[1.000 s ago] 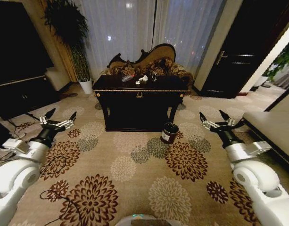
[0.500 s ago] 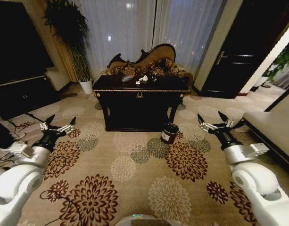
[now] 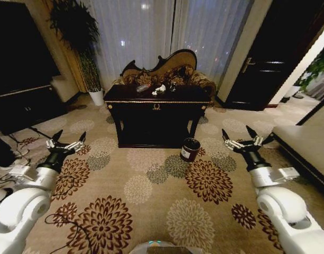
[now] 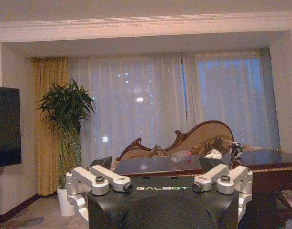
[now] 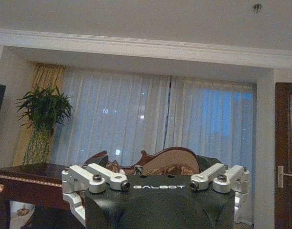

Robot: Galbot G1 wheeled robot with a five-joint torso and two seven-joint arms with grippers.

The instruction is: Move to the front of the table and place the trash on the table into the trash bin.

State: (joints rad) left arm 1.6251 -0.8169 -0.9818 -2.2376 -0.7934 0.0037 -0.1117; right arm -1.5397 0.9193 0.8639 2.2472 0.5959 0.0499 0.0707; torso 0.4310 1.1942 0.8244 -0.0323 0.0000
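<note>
On the robot's left, the left gripper (image 3: 66, 142) hangs high over the flowered carpet (image 3: 151, 196), its fingers spread wide and holding nothing; it is well apart from everything the task concerns. Ahead and toward the middle of the head view stands the black table (image 3: 157, 100) with its gold trim, backed by a carved sofa (image 3: 169, 66) and pale curtains (image 3: 151, 32). The trash lies together on the far part of that surface: a clear bottle (image 3: 143, 87) on its side, white paper wads (image 3: 159, 89) just beside it, and a small can (image 3: 173, 86) upright next to them. All of it sits well beyond both grippers, farther ahead and between them. In the left wrist view the same bottle (image 4: 180, 156), a paper wad (image 4: 213, 153) and the can (image 4: 236, 149) line up along the table top (image 4: 260, 160), past the gripper's open fingers (image 4: 110, 178). The dark trash bin (image 3: 190, 149) stands on the carpet near the table's front right leg, below the surface and closer to the right arm than to the left. On the right, the right gripper (image 3: 245, 138) also hangs over the carpet with its fingers spread wide and empty, near the bin but apart from it, with a dark door (image 3: 267, 58) in the wall behind.
</note>
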